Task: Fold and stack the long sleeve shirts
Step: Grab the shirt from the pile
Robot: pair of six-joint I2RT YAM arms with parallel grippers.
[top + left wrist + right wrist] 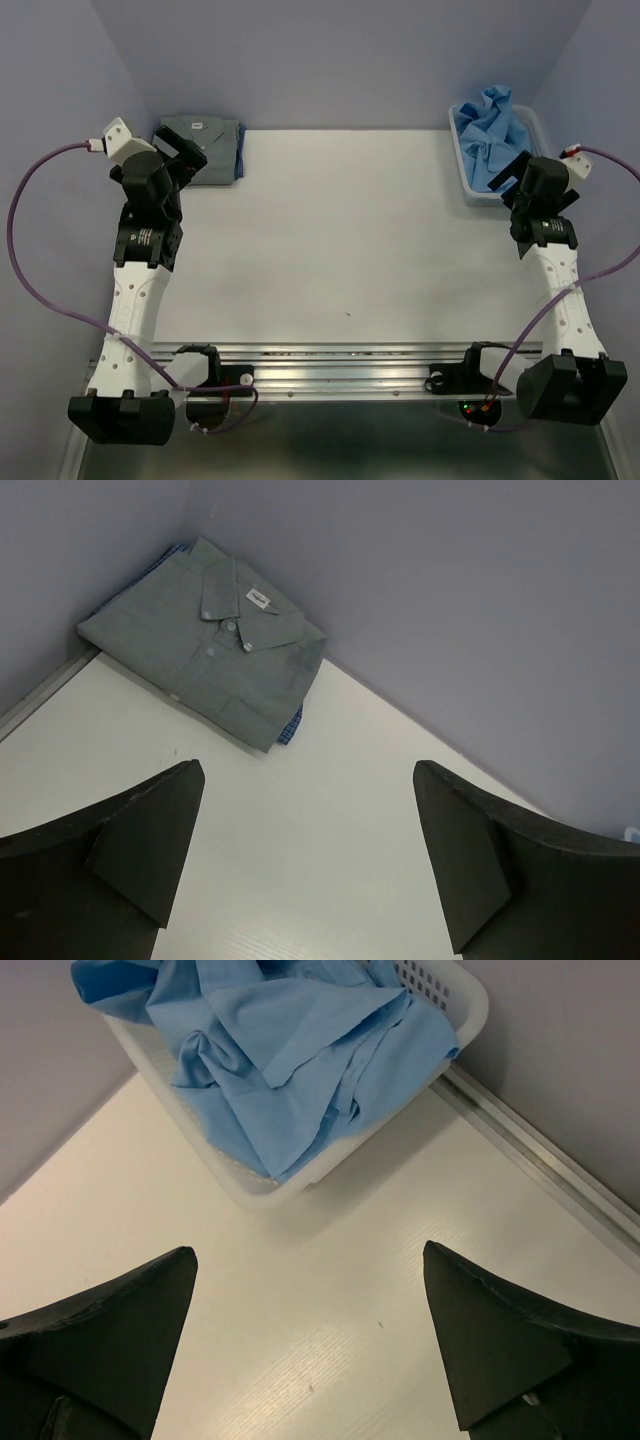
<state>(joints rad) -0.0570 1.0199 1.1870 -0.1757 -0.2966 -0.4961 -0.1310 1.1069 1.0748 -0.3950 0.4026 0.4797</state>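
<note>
Top view: grey shirt [200,140] lies folded flat at the far left corner of the surface [340,250]. The left arm [145,250] points at it, left jaws just short of its near edge. Blue shirt [495,130] sits crumpled in the basket [462,165] at the far right corner. The right arm [555,270] is at the basket's near end, so it's the nearer one by far.

Left wrist: left jaws wide, empty. Grey shirt [205,645] is ahead and left, collar up, against the wall. A blue checked edge [290,725] shows under it.

Right wrist: right jaws wide, empty. Blue shirt [290,1050] is straight ahead, heaped over the basket rim [250,1188]. It's bunched, so no long axis readable.

My read: grey is done and blue is next. The right arm goes forward and down into the heap.
</note>
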